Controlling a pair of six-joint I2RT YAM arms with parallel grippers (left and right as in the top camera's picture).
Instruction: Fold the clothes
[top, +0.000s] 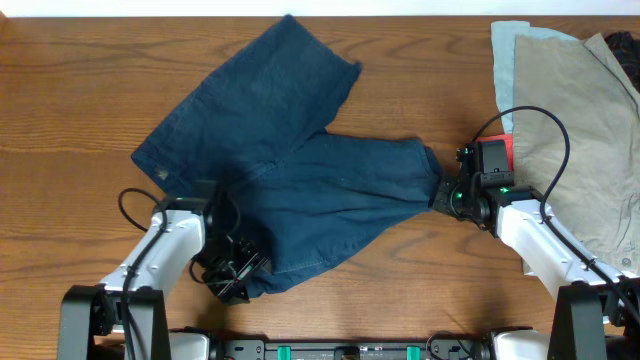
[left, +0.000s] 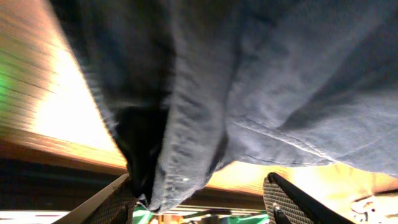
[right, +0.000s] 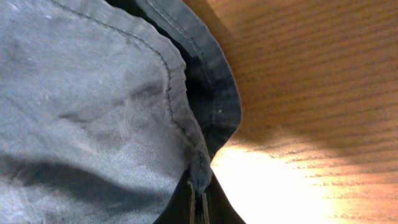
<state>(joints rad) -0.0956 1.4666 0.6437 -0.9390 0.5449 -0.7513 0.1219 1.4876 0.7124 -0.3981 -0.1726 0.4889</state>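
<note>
The dark navy shorts (top: 300, 170) lie spread on the wooden table (top: 80, 100), one leg pointing to the far middle, the other to the right. My left gripper (top: 235, 272) is at the shorts' near left edge; in the left wrist view its fingers (left: 199, 185) stand wide apart, with a fold of navy cloth (left: 280, 81) hanging between them, touching the left finger. My right gripper (top: 440, 192) is shut on the right leg's edge; the right wrist view shows the jaws (right: 199, 198) pinching the stitched hem (right: 87, 106).
A pile of clothes sits at the right edge: a tan garment (top: 570, 130), a light blue one (top: 505, 45) under it, a bit of red (top: 510, 150) beside my right wrist, and a dark piece (top: 625, 45) in the far corner.
</note>
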